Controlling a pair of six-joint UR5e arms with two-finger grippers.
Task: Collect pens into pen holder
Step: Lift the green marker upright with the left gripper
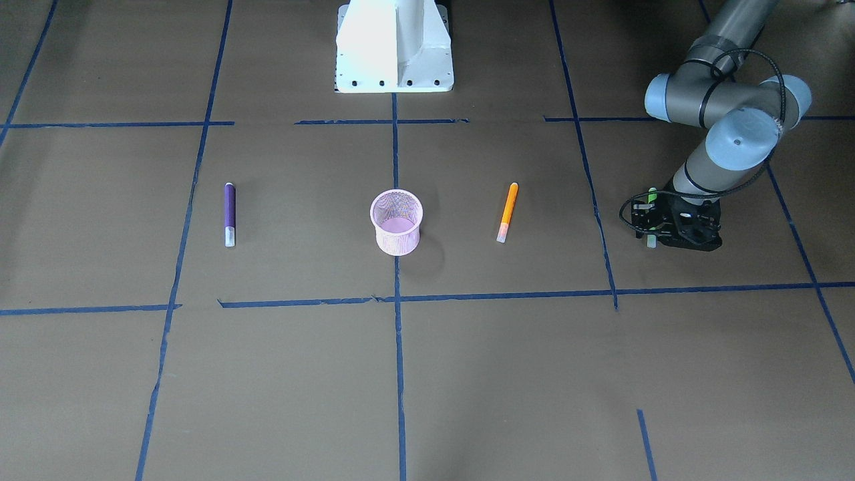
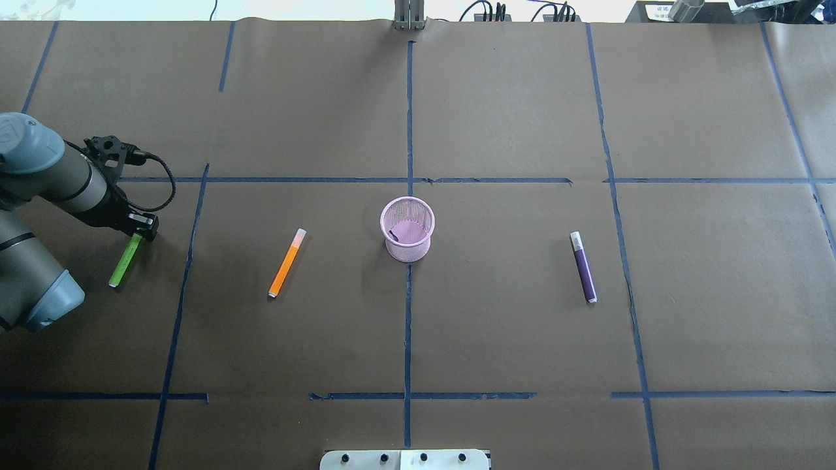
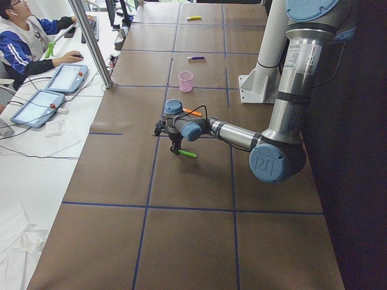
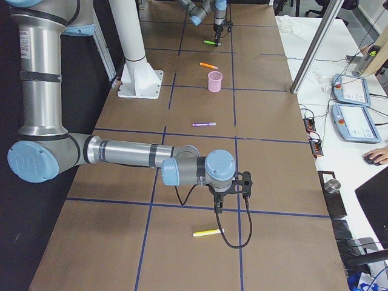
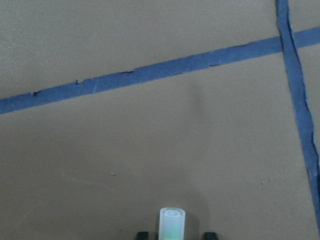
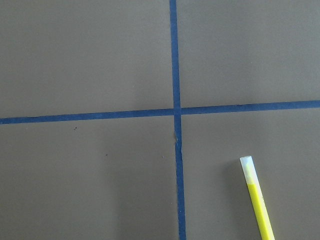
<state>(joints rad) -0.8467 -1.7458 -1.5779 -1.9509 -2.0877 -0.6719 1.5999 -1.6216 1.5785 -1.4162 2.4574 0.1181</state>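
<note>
The left pincer [image 2: 141,228] sits low over the capped end of the green pen [image 2: 125,261]. Its fingers [image 5: 142,235] stand narrowly apart on either side of the cap, with a sliver of gap on each side. The orange pen [image 2: 286,263] lies near, on its right. The holder [image 2: 407,252] stands upright farther right, and the purple pen [image 2: 583,267] lies well beyond that. Whether the right pincer [image 4: 218,203] is open or closed cannot be told. A yellow pen [image 6: 258,200] lies near it, apart.
</note>
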